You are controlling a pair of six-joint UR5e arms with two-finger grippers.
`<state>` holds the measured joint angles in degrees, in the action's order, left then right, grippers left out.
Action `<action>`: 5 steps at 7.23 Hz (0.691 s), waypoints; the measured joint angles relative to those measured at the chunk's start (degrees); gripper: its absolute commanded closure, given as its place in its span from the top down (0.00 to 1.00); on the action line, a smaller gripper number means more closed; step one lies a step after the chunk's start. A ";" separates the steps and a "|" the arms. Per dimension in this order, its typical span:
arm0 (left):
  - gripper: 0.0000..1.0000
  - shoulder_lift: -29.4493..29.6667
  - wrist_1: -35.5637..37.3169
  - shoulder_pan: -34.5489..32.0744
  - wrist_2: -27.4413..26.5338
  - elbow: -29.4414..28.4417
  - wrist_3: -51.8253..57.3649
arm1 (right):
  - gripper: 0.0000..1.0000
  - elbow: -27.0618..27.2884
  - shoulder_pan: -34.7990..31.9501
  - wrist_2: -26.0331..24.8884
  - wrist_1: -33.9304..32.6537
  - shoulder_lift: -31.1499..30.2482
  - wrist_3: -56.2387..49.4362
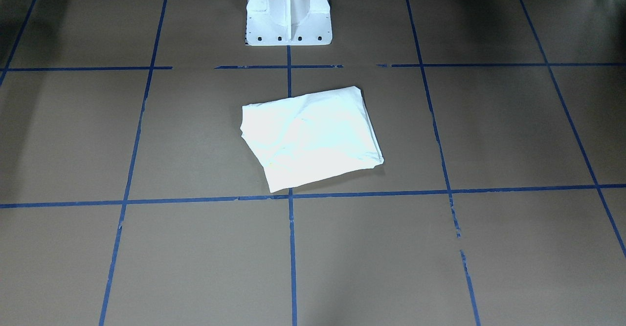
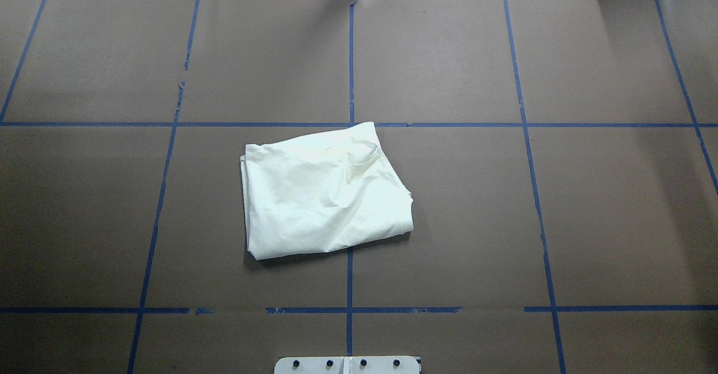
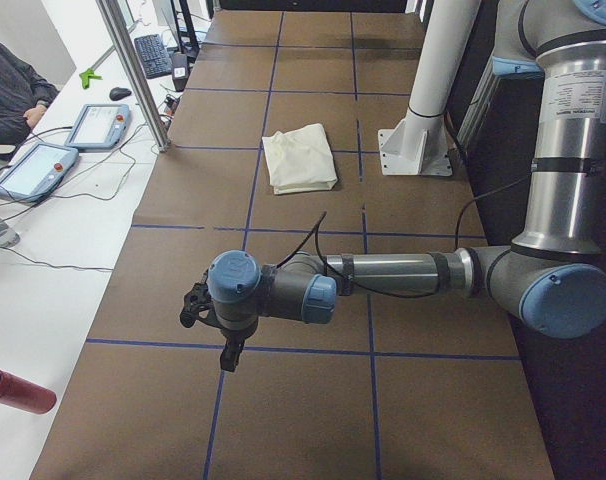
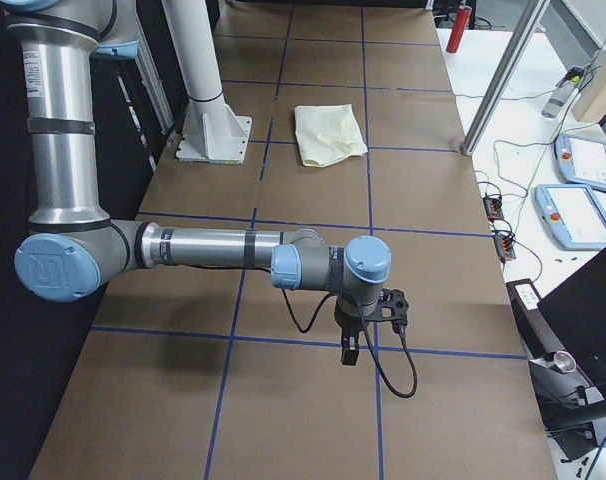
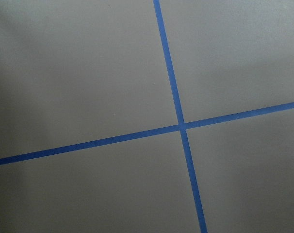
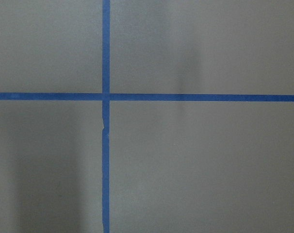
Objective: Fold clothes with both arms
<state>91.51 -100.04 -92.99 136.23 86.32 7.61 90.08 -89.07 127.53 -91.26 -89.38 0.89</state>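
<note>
Sitting folded, plain cream side up, the T-shirt (image 2: 325, 192) is midway along the table (image 2: 561, 222) on the centre tape line (image 2: 350, 71) near the white pedestal (image 1: 288, 13), while the left gripper (image 3: 227, 352) and right gripper (image 4: 349, 350) hang way off at opposite ends, can't tell if either claw's apart or together.

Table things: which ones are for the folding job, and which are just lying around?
For the job:
folded cream shirt
left arm
right arm

Just lying about:
red tube
control tablets
keyboard
white pedestal
</note>
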 measured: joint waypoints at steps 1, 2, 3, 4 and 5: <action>1.00 0.03 -0.03 0.00 0.00 0.04 0.00 | 1.00 0.01 0.00 0.02 0.02 0.00 -0.01; 1.00 0.06 -0.05 0.00 0.00 0.06 -0.02 | 1.00 0.03 0.00 0.04 0.03 0.01 -0.01; 1.00 0.06 -0.08 0.03 0.00 0.07 -0.04 | 1.00 0.01 0.01 0.02 0.03 0.04 -0.01; 1.00 0.07 -0.12 0.06 0.00 0.07 -0.05 | 1.00 0.00 0.03 0.01 0.03 0.07 -0.01; 1.00 0.07 -0.14 0.07 0.00 0.08 -0.05 | 1.00 0.00 0.04 0.00 0.03 0.07 -0.01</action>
<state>91.58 -100.18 -92.92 136.23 86.40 7.56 90.08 -89.04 127.53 -91.23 -89.30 0.88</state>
